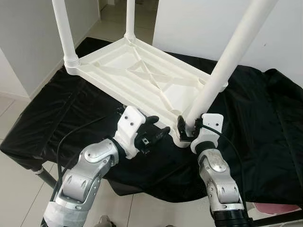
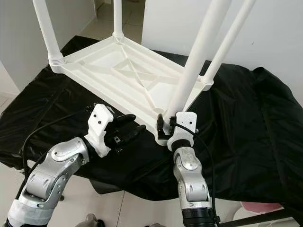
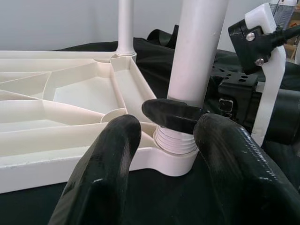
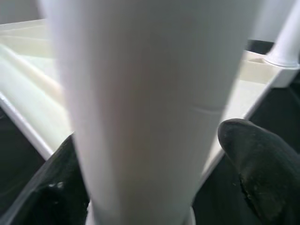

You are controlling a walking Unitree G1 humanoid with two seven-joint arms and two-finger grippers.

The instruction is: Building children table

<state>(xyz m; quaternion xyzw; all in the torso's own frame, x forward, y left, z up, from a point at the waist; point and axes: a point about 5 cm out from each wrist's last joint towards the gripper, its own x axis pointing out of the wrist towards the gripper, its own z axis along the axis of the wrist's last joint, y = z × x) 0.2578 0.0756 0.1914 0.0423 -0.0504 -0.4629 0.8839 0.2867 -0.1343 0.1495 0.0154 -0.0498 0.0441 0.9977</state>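
A: What does the children's table [image 1: 142, 78] look like?

B: White moulded plastic, lying upside down on a black cloth [image 1: 265, 137] that covers the counter. Its underside faces up, with raised ribs crossing in an X at the middle and shallow panels between them. Round white legs stand up out of the corner sockets.

A: Where is it from the right end effector [image 1: 188, 126]?

B: Right against it. The right end effector sits at the near corner of the tabletop, and the near leg [image 1: 227, 59] rises straight up from between its black fingers [image 4: 255, 166]. In the right wrist view the leg's smooth white tube stands between the two fingers, one on either side, so it is clamped on that leg low down, just above the socket.

A: And the left end effector [image 1: 157, 128]?

B: Just beside the same corner, to the left of the right one, pointing at the base of the leg. Its fingers [image 3: 105, 173] are spread apart with nothing between them. In the left wrist view the threaded collar [image 3: 174, 139] at the leg's foot lies just beyond its fingertips, seated in the corner socket.

A: The other legs?

B: A far left leg [image 1: 64, 30] and a far leg [image 1: 130, 19] stand upright at the corners well beyond both end effectors.
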